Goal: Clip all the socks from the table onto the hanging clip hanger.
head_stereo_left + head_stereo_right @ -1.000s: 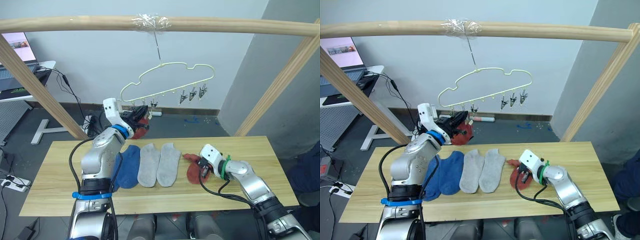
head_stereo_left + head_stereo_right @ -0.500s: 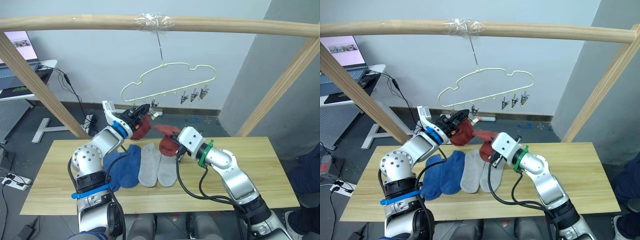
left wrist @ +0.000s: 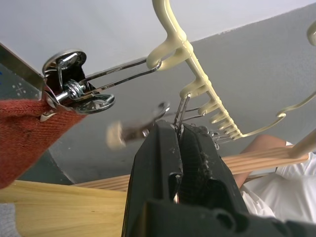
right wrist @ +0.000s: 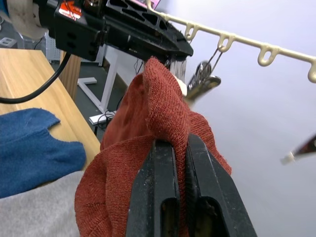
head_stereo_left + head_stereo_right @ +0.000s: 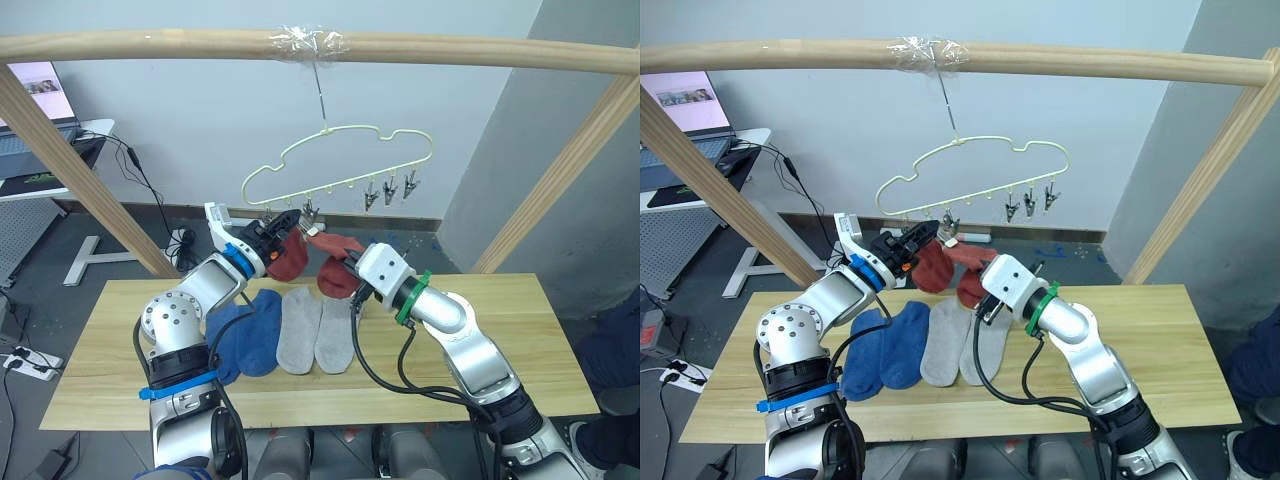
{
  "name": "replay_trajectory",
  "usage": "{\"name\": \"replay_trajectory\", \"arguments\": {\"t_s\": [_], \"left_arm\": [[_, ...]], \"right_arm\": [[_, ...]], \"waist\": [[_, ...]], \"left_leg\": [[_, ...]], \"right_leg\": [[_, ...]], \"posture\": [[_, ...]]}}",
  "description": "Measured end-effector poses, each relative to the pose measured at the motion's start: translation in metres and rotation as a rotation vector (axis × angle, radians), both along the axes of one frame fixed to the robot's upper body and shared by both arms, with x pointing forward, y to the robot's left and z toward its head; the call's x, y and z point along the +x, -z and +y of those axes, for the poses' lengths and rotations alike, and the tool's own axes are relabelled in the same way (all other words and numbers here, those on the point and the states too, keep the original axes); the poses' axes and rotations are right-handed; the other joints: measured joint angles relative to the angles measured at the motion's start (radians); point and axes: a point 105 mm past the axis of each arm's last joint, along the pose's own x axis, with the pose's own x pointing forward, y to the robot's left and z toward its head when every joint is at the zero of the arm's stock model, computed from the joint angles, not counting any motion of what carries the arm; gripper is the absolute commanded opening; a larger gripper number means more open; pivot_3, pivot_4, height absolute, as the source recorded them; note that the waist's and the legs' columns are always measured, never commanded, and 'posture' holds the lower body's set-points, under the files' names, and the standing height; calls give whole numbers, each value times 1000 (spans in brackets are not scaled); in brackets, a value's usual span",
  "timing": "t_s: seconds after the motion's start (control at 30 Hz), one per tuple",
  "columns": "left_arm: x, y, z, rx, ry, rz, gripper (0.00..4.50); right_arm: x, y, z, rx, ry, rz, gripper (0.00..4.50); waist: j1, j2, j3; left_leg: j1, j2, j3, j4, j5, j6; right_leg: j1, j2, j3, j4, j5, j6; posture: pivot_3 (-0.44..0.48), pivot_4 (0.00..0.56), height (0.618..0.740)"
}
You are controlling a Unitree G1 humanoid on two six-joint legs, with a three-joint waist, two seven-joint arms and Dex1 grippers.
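Left gripper [image 5: 283, 224], raised beside the clip hanger [image 5: 340, 160], pinches a metal clip [image 3: 178, 114]; one rust red sock [image 5: 292, 257] already hangs just beside it. Below, two blue socks [image 5: 247, 330] and two grey socks [image 5: 317, 328] lie unclipped on the table [image 5: 520, 330]. Right gripper [image 5: 349, 266], lifted alongside, is clamped on the second rust red sock [image 4: 163, 143].

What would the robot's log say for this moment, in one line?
left gripper: shut on clip | right gripper: shut on red sock | table: four socks left
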Motion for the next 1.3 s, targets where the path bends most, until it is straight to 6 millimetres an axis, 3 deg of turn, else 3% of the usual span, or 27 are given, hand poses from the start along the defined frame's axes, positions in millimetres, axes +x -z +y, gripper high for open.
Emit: {"name": "replay_trajectory", "arguments": {"t_s": [0.53, 0.57, 0.63, 0.83, 1.0, 1.13, 1.3], "left_arm": [[-1, -1, -4, 22, 2, -23, 0], [-2, -1, -3, 30, -6, -33, 689], [-3, 0, -2, 32, -5, -34, 1120], [-4, 5, 4, 50, -18, -22, 3028], [-7, 10, 26, 114, -74, -23, 3028], [-14, 4, 47, 240, -100, -74, 3028], [-18, -6, 50, 357, -94, -160, 3065]], "right_arm": [[7, 3, 17, 18, -11, 25, 75], [7, 4, 18, 21, -12, 30, 0], [7, 3, 19, 25, -15, 28, 0], [6, 0, 22, 37, -31, 23, 0], [3, 4, 29, 65, -82, 80, 0], [0, 2, 47, 246, -138, 270, 0], [2, 0, 57, 388, -197, 465, 1359]], "waist": [[1, -1, 1], [1, -1, 1], [1, -1, 1], [4, -2, 2], [2, -2, 3], [1, -3, 7], [19, -3, 8]], "left_leg": [[-1, 0, 0, -1, 0, 0], [-1, 0, 0, -1, 0, 0], [-1, 0, 0, -1, 0, 0], [-1, 0, -1, -1, 0, 0], [-1, 0, -1, -2, 0, 0], [-1, 1, -2, -3, -1, 1], [-2, 1, -2, -3, -1, 2]], "right_leg": [[-1, 0, 0, -1, 0, 0], [-1, 0, 0, -1, 0, 0], [-1, 0, 0, -1, 0, 0], [-1, 0, 0, -1, 0, 0], [-1, 0, 0, -1, 0, -1], [-2, 0, 1, -1, 0, -3], [-2, 0, 0, -1, 0, -4]], "posture": [[110, 191, 740], [112, 191, 740], [116, 191, 740], [122, 190, 740], [122, 190, 740], [141, 184, 740], [148, 182, 740]]}}
